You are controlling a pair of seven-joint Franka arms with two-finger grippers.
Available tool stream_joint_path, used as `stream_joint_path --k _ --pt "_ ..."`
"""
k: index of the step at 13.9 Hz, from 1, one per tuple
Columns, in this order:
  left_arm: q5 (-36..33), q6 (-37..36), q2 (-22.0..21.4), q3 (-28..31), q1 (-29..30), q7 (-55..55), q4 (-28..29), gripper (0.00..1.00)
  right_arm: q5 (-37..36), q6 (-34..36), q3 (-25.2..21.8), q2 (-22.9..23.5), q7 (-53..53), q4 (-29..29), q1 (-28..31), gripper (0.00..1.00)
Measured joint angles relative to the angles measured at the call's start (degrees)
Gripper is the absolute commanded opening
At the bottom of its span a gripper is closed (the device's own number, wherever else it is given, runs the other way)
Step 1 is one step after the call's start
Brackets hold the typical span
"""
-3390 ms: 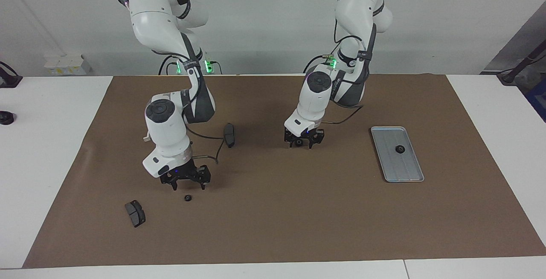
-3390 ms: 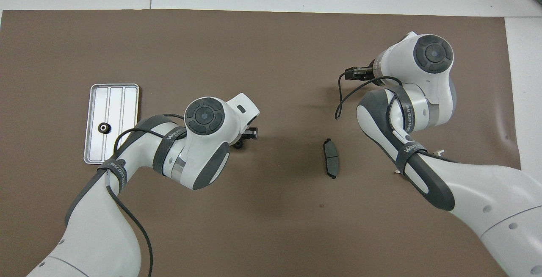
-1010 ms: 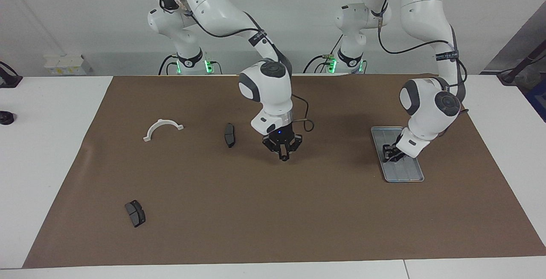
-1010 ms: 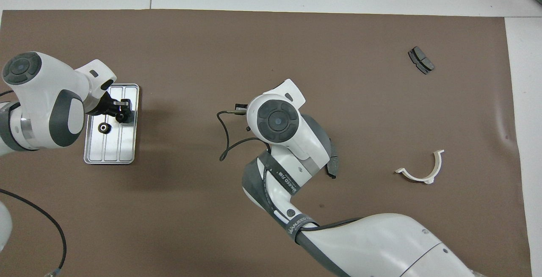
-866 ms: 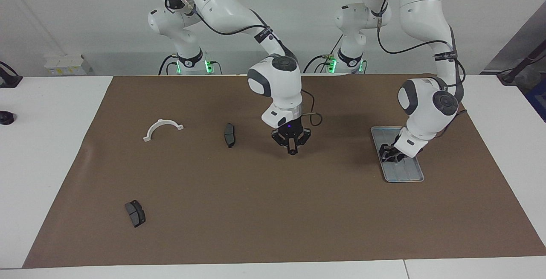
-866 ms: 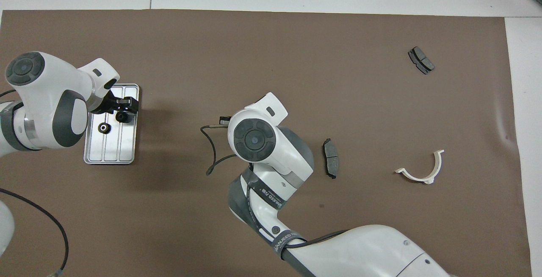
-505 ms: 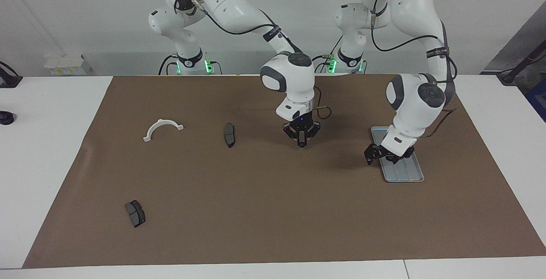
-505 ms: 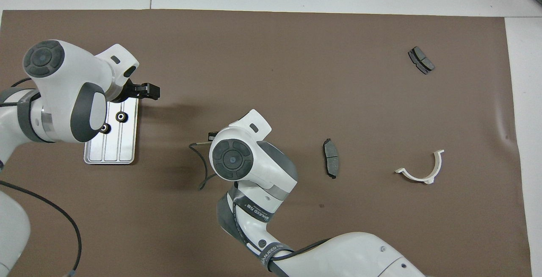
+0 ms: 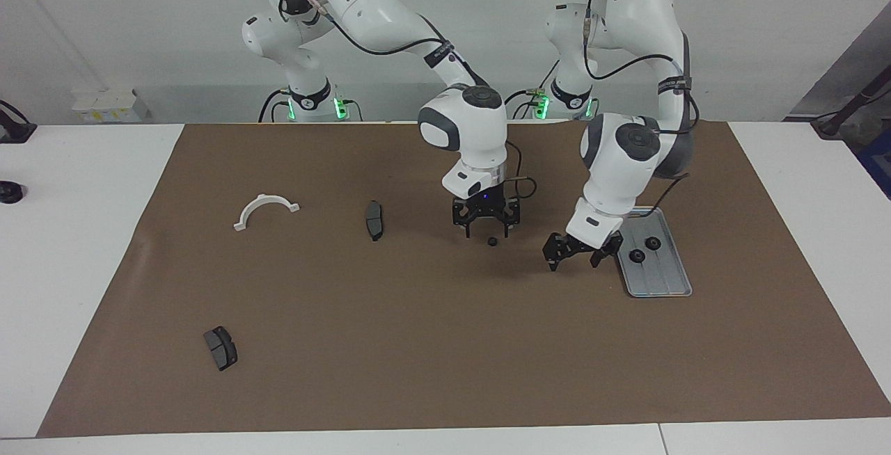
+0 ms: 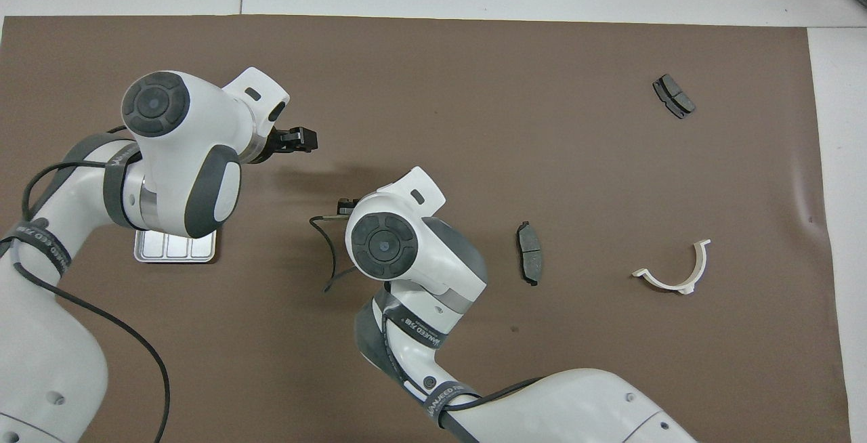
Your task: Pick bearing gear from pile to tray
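Note:
A small black gear lies on the brown mat, just under my right gripper. That gripper is open and empty, a little above the gear. In the overhead view the right arm's wrist hides both. The silver tray lies toward the left arm's end of the table and holds two black gears. My left gripper is open and empty, over the mat between the tray and the loose gear. It also shows in the overhead view, where the left arm covers most of the tray.
A dark brake pad lies on the mat beside the right gripper, toward the right arm's end. A white half-ring bracket lies beside it. A second brake pad lies farthest from the robots.
The right gripper opened and its gear now lies on the mat under it. The left gripper left a second gear in the tray and moved off toward the middle.

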State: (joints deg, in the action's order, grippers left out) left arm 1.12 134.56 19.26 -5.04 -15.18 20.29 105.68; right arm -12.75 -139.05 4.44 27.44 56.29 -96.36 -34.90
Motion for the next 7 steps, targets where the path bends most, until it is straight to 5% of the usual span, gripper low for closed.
stream_joint_path --k 7 --pt "0.0 0.5 0.9 0.1 -10.9 2.3 2.3 0.71 0.7 4.5 0.0 -18.3 -9.6 -17.3 11.6 1.00"
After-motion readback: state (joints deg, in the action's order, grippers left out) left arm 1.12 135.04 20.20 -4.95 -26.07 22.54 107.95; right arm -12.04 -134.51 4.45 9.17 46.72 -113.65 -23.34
